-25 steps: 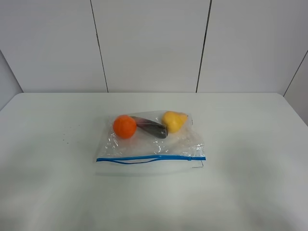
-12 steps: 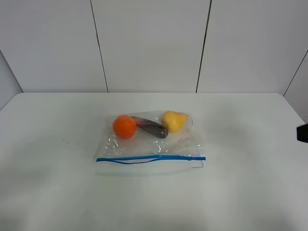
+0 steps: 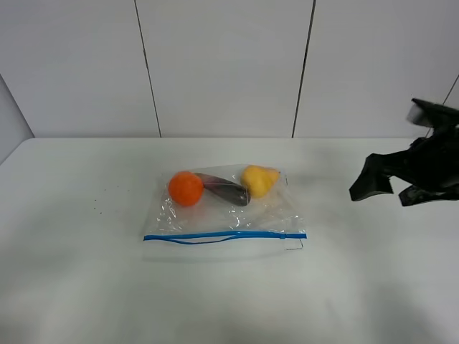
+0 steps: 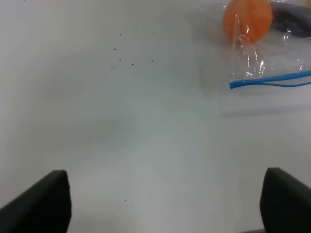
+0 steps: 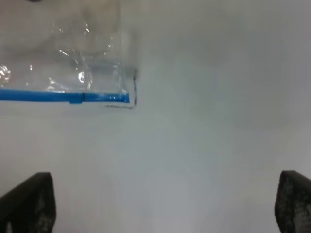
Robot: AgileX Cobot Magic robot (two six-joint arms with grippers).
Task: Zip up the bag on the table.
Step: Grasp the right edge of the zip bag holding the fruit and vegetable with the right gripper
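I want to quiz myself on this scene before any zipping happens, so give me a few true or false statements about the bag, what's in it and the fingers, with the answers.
1. The bag lies on the table with its blue zip strip on the side nearest the high camera. True.
2. The orange is to the right of the pear. False: the orange is on the left, the eggplant in the middle, the pear on the right.
3. The right gripper's fingers pinch the zip strip. False: the right gripper is open, off to the bag's right, not touching it.
4. A thin blue line sags below part of the zip strip. True.
5. The left gripper is shut. False: the left gripper has its fingers wide apart.
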